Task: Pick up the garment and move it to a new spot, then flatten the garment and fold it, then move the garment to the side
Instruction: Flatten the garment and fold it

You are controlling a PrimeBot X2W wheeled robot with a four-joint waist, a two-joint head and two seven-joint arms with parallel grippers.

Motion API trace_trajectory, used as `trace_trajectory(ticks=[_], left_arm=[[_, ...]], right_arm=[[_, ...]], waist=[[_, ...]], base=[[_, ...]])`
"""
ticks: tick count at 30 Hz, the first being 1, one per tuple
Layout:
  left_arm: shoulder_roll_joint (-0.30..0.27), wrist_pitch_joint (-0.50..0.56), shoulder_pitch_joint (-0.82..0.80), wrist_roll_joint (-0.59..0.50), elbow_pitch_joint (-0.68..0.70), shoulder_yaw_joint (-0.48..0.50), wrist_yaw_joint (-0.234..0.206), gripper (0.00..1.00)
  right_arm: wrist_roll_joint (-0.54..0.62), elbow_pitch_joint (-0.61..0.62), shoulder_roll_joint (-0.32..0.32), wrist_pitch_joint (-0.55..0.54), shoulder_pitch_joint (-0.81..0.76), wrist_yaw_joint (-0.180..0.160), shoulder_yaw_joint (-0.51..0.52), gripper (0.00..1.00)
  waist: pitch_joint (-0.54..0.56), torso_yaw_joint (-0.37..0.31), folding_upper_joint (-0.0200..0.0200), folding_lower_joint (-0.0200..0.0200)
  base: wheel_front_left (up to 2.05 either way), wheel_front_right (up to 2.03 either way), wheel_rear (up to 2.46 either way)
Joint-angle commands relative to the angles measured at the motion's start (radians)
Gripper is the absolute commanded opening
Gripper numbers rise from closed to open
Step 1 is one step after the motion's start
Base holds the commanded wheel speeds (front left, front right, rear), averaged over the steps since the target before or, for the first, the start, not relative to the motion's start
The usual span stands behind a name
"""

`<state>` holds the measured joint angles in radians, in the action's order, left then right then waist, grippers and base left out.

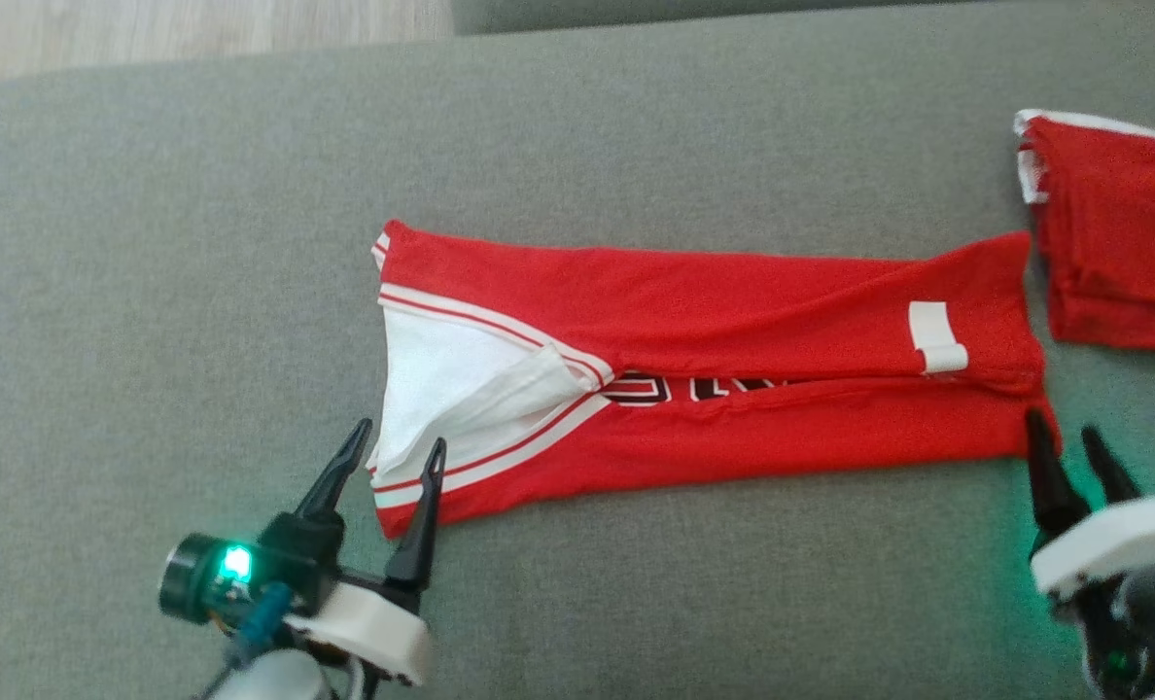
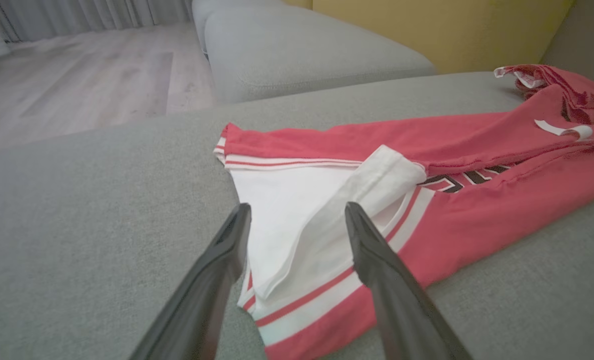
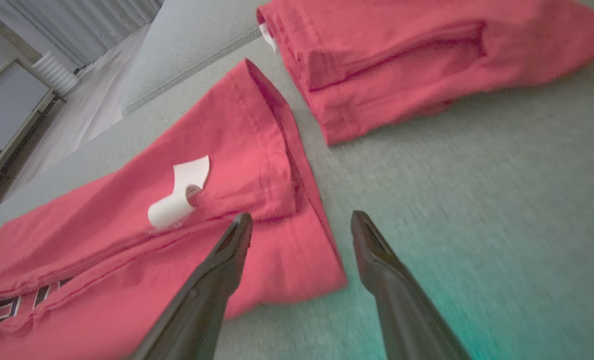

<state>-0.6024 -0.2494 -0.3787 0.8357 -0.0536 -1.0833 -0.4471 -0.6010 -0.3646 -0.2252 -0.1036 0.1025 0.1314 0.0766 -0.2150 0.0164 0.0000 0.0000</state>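
The garment (image 1: 733, 292) is a red jersey with white trim, lying folded into a long band across the grey cushion (image 1: 169, 243). Its white-lined neck end points left and its hem right, with a white tag (image 1: 935, 335) near the hem. My left gripper (image 1: 401, 435) stands open at the neck end's near corner. In the left wrist view its gripper (image 2: 297, 205) has white fabric of the garment (image 2: 477, 220) between the tips, not pinched. My right gripper (image 1: 1061, 422) stands open at the hem's near corner. The right wrist view shows the right gripper (image 3: 301, 214) over that corner of the garment (image 3: 127, 225).
A second folded red garment (image 1: 1122, 253) lies at the far right, close to the hem; it is also seen as the second red garment (image 3: 417, 55). Pale wooden floor (image 1: 198, 29) lies beyond the cushion's far left edge. Another grey cushion (image 2: 297, 45) stands behind.
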Motion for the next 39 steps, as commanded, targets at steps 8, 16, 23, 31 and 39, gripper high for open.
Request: trace_trajectory(ticks=[8, 16, 23, 31, 39], left_arm=[[0.134, -0.012, 0.125, -0.260, 0.022, 0.175, -0.103, 1.00], [0.243, -0.012, 0.230, -0.418, 0.051, 0.232, -0.108, 1.00], [0.297, -0.012, 0.265, -0.496, 0.041, 0.265, -0.071, 1.00], [0.323, -0.012, 0.296, -0.553, 0.033, 0.325, -0.054, 1.00], [0.331, -0.012, 0.348, -0.588, 0.019, 0.393, -0.024, 1.00]], right_arm=[[0.054, 0.018, 0.079, 0.031, -0.036, -0.001, 0.072, 1.00], [0.137, -0.120, 0.097, 0.024, 0.095, -0.001, 0.181, 1.00], [0.251, -0.306, 0.091, -0.004, 0.186, -0.001, 0.268, 1.00], [0.223, -0.349, 0.115, 0.016, 0.180, -0.001, 0.233, 0.00], [0.125, -0.156, 0.079, 0.070, 0.109, -0.001, 0.214, 0.00]], waist=[[0.083, 0.007, 0.0000, 0.0000], [0.081, 0.076, 0.0000, 0.0000], [0.062, 0.122, 0.0000, 0.0000], [0.071, 0.140, 0.0000, 0.0000], [0.106, 0.154, 0.0000, 0.0000]], base=[[0.00, 0.00, 0.00], [0.00, 0.00, 0.00], [0.00, 0.00, 0.00], [0.00, 0.00, 0.00], [0.00, 0.00, 0.00]])
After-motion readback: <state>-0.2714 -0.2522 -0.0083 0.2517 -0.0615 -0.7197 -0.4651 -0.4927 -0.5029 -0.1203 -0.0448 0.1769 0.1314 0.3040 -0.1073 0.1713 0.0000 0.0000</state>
